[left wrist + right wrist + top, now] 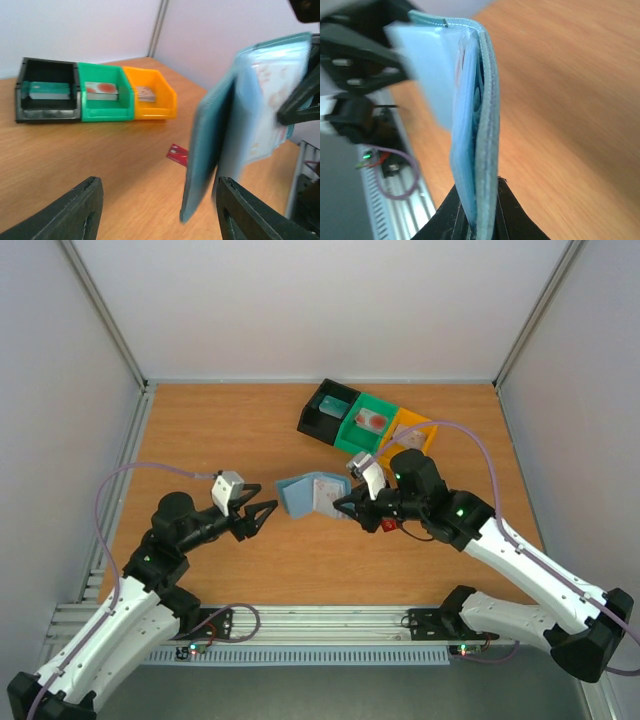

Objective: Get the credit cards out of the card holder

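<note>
The right gripper (476, 212) is pinched shut on the right side edge of the light blue card holder (472, 125), holding it upright and open like a book over the middle of the table (220, 430), between the two arms. The left gripper (160, 200) hangs just beside the holder's free leaf with its fingers spread wide and nothing between them. A dark red card (177, 153) lies flat on the wood near the right arm. At least one pale patterned card seems to sit in the holder's clear inner pocket, so the work looks only partly done. The step in hand appears to be gripping the holder's free leaf. Next the left claw would need to line up with the free leaf's edge and nip only that, while the right claw keeps the soft holder from folding. At the far side, the black bin (47, 90), the green bin (102, 95) and the orange bin (150, 95) each hold what looks like a card.
</note>
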Robot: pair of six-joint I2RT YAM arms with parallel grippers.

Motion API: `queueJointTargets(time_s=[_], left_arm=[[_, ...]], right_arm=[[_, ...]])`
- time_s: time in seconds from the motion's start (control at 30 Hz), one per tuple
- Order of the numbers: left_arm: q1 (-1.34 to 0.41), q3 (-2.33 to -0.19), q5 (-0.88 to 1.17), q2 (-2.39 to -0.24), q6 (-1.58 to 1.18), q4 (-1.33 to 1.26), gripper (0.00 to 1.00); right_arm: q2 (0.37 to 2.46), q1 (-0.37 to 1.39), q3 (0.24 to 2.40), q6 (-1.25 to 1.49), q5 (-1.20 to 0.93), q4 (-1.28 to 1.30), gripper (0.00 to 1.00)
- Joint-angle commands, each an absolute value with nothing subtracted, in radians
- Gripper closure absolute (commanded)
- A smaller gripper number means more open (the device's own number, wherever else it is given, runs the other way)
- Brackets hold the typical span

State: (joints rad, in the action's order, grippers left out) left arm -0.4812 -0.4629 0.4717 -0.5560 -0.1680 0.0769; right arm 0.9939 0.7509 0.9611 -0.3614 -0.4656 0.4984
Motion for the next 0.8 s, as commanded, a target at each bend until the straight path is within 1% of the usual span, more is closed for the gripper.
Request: queueJointTargets(time_s=[0.0, 0.07, 0.1, 0.17, 0.2, 0.23, 0.27, 0.33, 0.37, 0.43, 0.5, 0.6, 0.77], left_arm=[[-0.470, -0.487, 0.402, -0.538, -0.106, 0.066, 0.37], [-0.469, -0.495, 0.475, -0.535, -0.093, 0.043, 0.40], [-0.469, -0.496, 0.539, -0.538, -0.097, 0.025, 0.45], [-0.469, -0.494, 0.733, -0.551, -0.112, -0.039, 0.52], [-0.469, -0.483, 0.844, -0.562, -0.130, -0.093, 0.53], [-0.473, -0.468, 0.926, -0.575, -0.208, -0.184, 0.53], [-0.480, -0.454, 0.974, -0.594, -0.276, -0.245, 0.51], [-0.501, -0.442, 0.964, -0.618, -0.433, -0.272, 0.51], [-0.509, -0.444, 0.926, -0.622, -0.447, -0.250, 0.52], [-0.518, -0.450, 0.829, -0.635, -0.438, -0.208, 0.57], [-0.518, -0.446, 0.777, -0.650, -0.433, -0.209, 0.61], [-0.522, -0.435, 0.786, -0.652, -0.430, -0.219, 0.61], [-0.525, -0.438, 0.766, -0.637, -0.408, -0.143, 0.64]], right_arm=[[1.065, 0.744, 1.064, -0.240, -0.069, 0.687, 0.99], [1.108, 0.745, 1.115, -0.193, 0.009, 0.747, 0.99], [1.130, 0.746, 1.132, -0.185, 0.025, 0.757, 0.99], [1.151, 0.751, 1.149, -0.181, -0.004, 0.747, 0.99], [1.161, 0.757, 1.152, -0.184, -0.028, 0.734, 0.99], [1.172, 0.764, 1.155, -0.184, -0.039, 0.724, 0.99], [1.181, 0.771, 1.158, -0.188, -0.051, 0.716, 0.99], [1.199, 0.797, 1.165, -0.213, -0.088, 0.700, 0.99], [1.202, 0.813, 1.164, -0.236, -0.117, 0.686, 0.99], [1.193, 0.841, 1.146, -0.276, -0.211, 0.624, 0.99], [1.171, 0.850, 1.124, -0.304, -0.300, 0.576, 0.99], [1.150, 0.850, 1.114, -0.339, -0.399, 0.559, 0.99], [1.121, 0.850, 1.096, -0.396, -0.564, 0.539, 0.99]])
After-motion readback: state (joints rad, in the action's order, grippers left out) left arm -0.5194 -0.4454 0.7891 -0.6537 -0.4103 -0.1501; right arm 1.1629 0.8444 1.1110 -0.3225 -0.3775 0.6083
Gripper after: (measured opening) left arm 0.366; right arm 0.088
